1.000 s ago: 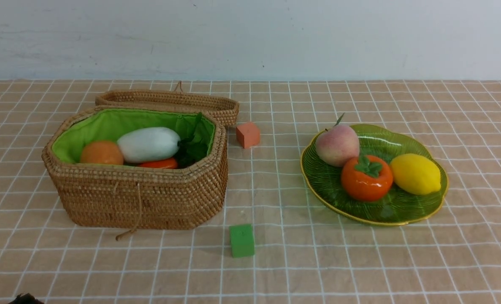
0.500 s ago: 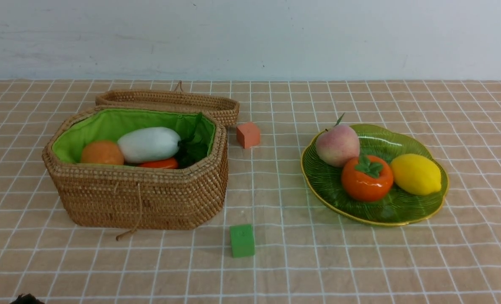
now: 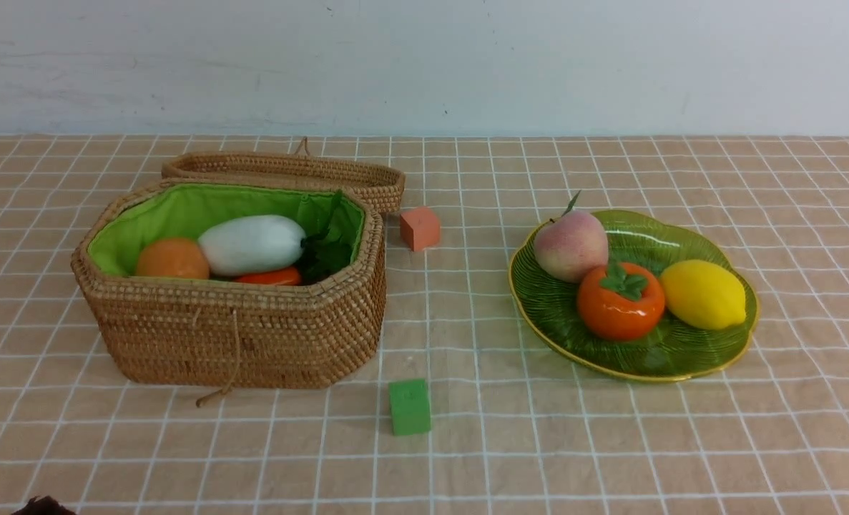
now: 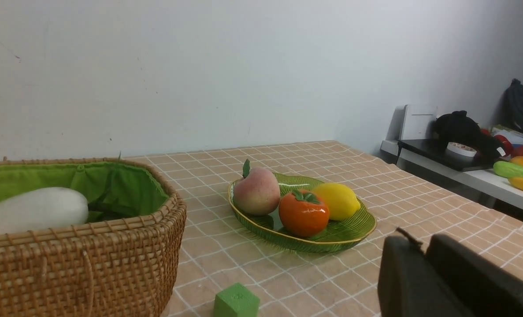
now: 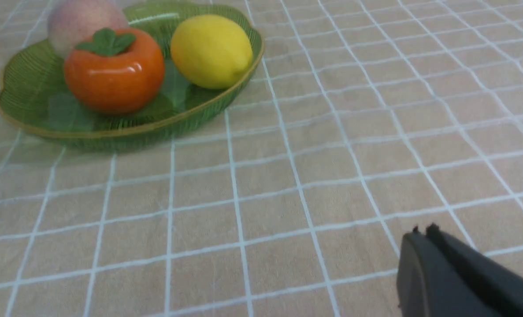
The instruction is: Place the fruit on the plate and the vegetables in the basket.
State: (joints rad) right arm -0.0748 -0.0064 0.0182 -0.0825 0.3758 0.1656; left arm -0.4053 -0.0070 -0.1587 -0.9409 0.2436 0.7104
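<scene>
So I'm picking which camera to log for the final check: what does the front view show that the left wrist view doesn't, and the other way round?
Only the front view shows the orange cube, the basket's lid lying open behind it, and the potato and carrot inside.

Only the left wrist view shows the left tool, empty, and a side bench with spare toys.

Both show the basket with the radish, the plate holding peach, persimmon and lemon, and the green cube.
</scene>
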